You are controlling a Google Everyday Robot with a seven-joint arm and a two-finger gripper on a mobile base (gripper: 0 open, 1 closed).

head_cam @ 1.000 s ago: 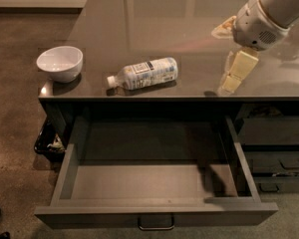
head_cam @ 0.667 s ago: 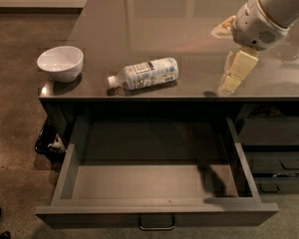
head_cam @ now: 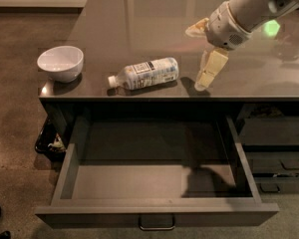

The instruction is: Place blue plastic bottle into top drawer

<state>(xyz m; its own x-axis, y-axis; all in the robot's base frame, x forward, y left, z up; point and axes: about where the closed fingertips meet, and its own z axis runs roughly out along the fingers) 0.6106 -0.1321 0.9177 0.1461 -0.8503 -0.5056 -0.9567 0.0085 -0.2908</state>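
Cut off: arm (head_cam: 254, 6) leaves the view at the top right corner; the handle (head_cam: 156, 224) sits nearly on the bottom edge.
Hard to see: small drawers (head_cam: 281, 166) at right, lost in shadow.
Pincer (head_cam: 205, 50): cream, blocky fingers spread apart, over the surface (head_cam: 139, 24), right of the bottle and not touching it.
Bottle (head_cam: 145, 73): clear plastic, white cap and label, on its side between the round white bowl (head_cam: 60, 62) and the pincer.
Drawer (head_cam: 154, 210): pulled out, shallow, dark grey.

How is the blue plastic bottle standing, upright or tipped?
Tipped: the blue plastic bottle lies on its side on the countertop, white cap toward the bowl. The claw hangs to its right, not touching it.
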